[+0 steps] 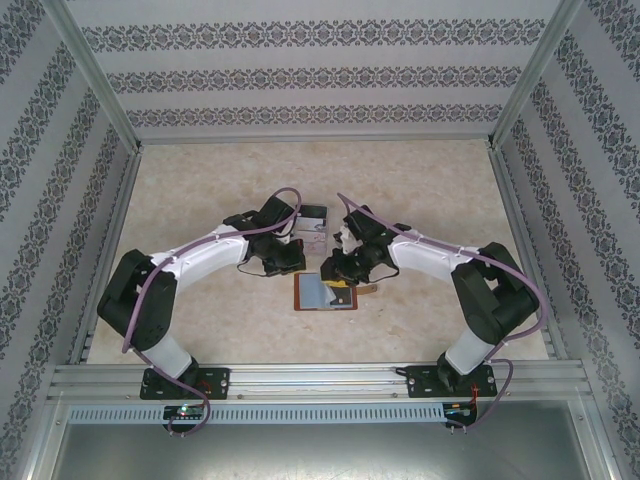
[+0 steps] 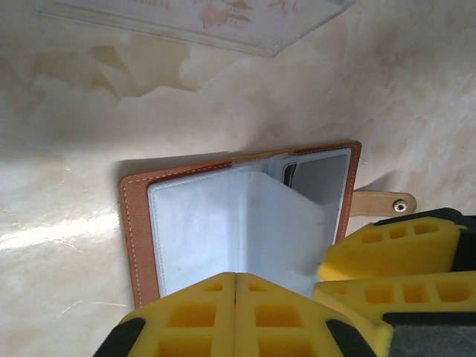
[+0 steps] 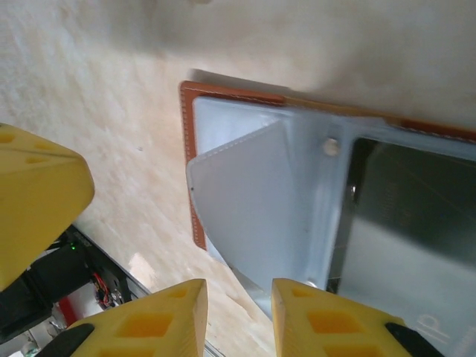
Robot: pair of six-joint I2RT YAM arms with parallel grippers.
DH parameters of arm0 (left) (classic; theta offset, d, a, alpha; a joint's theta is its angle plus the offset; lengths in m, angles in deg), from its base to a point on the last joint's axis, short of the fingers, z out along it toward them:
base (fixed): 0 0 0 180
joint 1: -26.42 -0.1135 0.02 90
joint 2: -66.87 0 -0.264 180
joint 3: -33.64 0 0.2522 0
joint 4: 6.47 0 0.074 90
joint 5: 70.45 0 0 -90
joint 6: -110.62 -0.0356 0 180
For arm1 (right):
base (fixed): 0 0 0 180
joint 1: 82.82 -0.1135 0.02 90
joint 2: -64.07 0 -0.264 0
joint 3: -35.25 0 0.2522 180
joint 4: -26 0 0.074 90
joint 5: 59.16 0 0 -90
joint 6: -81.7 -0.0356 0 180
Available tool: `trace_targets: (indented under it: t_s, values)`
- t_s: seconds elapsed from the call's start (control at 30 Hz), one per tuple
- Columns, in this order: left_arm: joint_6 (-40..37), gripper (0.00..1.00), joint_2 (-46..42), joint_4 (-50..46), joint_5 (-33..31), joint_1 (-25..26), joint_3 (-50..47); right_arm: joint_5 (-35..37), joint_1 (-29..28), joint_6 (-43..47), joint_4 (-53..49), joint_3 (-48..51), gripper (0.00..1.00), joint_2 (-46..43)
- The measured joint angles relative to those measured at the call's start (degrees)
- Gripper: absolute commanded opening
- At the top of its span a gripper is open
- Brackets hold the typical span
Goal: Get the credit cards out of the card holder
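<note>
We see the brown wallet (image 1: 325,292) lying open on the table (image 1: 200,190), with its grey-blue inside facing up and one inner leaf (image 3: 245,201) standing. The left gripper (image 2: 236,284) hangs at the wallet's edge, fingers pressed together. The right gripper (image 3: 239,299) hovers just beside it, fingers slightly apart. We can make out a card inside.

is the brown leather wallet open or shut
Open: the brown leather wallet lies spread, its pale grey-blue inside facing up and its snap tab unfastened to one side.
</note>
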Motion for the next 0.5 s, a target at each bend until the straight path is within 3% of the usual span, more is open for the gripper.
trace_targets:
  t_s: [0.5]
  values:
    - [-1.11,0.0,-3.74,-0.39,0.07,-3.58,-3.08,-0.68,-4.48,-1.31,1.49,-7.04,0.31,8.52]
